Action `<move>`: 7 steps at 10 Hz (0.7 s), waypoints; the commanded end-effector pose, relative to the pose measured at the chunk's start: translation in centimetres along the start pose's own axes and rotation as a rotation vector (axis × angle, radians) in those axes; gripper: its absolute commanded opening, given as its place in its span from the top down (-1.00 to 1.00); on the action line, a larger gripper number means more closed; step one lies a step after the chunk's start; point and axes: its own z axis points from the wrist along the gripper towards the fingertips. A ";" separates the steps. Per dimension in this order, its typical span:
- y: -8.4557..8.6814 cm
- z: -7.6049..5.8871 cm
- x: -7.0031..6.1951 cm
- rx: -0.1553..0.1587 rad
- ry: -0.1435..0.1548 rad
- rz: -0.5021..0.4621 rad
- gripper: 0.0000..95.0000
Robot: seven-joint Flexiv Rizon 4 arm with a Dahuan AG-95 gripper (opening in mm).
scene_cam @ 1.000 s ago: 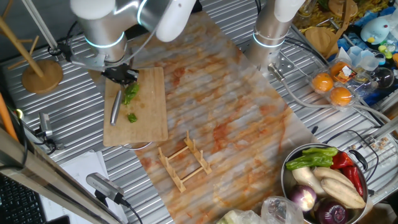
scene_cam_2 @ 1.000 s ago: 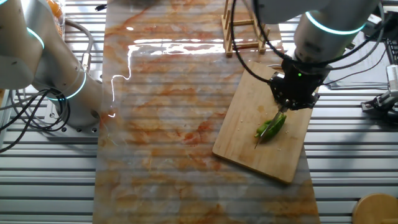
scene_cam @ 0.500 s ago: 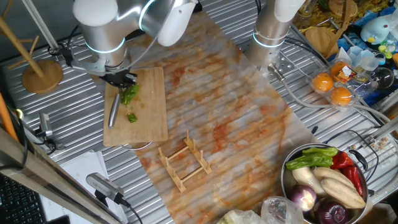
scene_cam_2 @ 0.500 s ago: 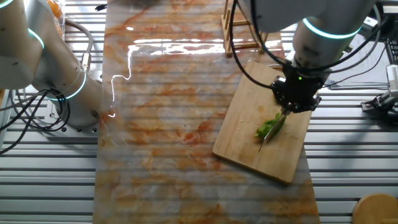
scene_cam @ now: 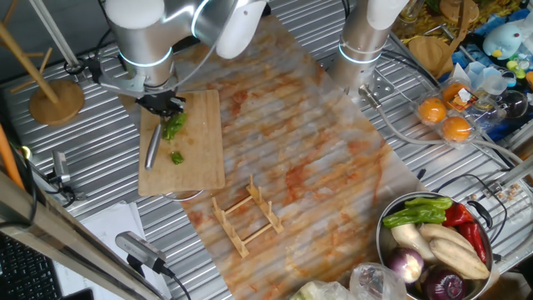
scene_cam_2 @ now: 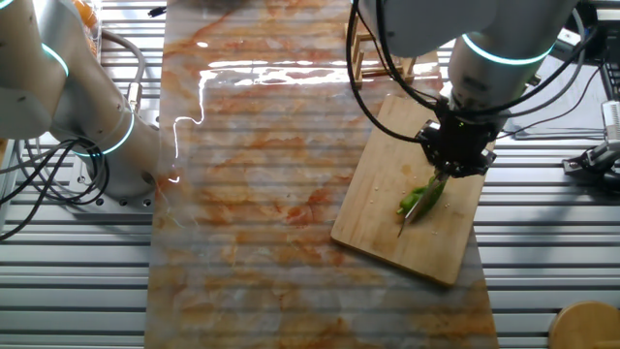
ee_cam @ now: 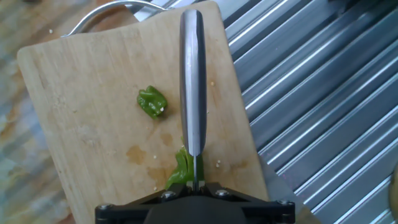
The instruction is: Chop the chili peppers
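A bright green chili pepper lies on the bamboo cutting board, with a cut chunk a little apart from it. In the hand view the chunk is left of the knife handle and the rest of the pepper lies under the blade near the hand. My gripper is shut on the knife, blade pointing along the board. In the other fixed view the gripper stands over the pepper with the blade tip past it.
A wooden rack stands near the board's end. A metal bowl of mixed vegetables sits at the right. A second arm's base stands at the back. A wooden stand is left of the board.
The arm has shifted slightly; the knife stays over the pepper. The pepper and the chunk have not moved.
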 end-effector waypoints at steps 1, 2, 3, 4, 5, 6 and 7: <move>0.1 -0.1 0.3 -0.015 -0.014 0.074 1.00; 0.1 -0.1 0.3 -0.023 -0.016 0.095 1.00; 0.1 -0.1 0.3 -0.029 -0.008 0.171 1.00; 0.1 -0.1 0.3 -0.030 -0.009 0.197 1.00; 0.1 -0.1 0.3 -0.043 -0.017 0.249 1.00; 0.1 -0.1 0.3 -0.043 -0.017 0.265 1.00; 0.1 -0.1 0.3 -0.041 -0.019 0.262 1.00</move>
